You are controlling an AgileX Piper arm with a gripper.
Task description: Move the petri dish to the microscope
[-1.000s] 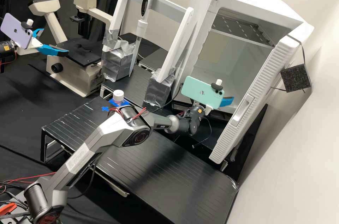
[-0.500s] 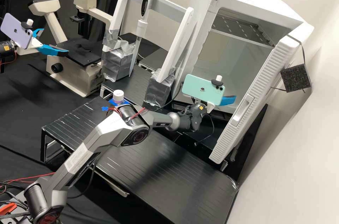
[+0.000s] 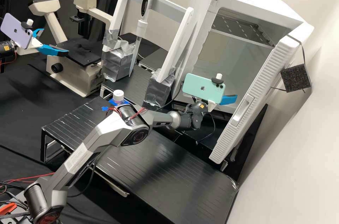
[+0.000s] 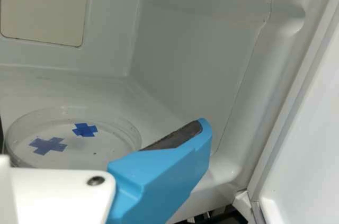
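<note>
In the high view my gripper (image 3: 227, 100) is at the incubator's open front, low down, behind the mint-green phone on my wrist. The wrist view has the gripper (image 4: 159, 173) with one blue finger showing and its dark pad (image 4: 177, 137) bare; it stands open. A clear round petri dish (image 4: 98, 153) rests flat on the white incubator floor, with two blue tape crosses seen at it. It is untouched by that finger, and its near edge is partly hidden by the gripper. The beige microscope (image 3: 79, 52) with its black stage stands far off, at the back left.
The incubator's ribbed door (image 3: 243, 118) hangs open at the right of the gripper. A pipette (image 3: 142, 26) hangs in a white frame, whose taped foot (image 3: 159, 90) stands left of it. A capped bottle (image 3: 118, 96) is behind my forearm. Another gripper (image 3: 53, 49) is near the microscope.
My wrist and gripper have shifted slightly right and up in the high view, and the phone's tilt has changed a little. The other arm has stayed still.
</note>
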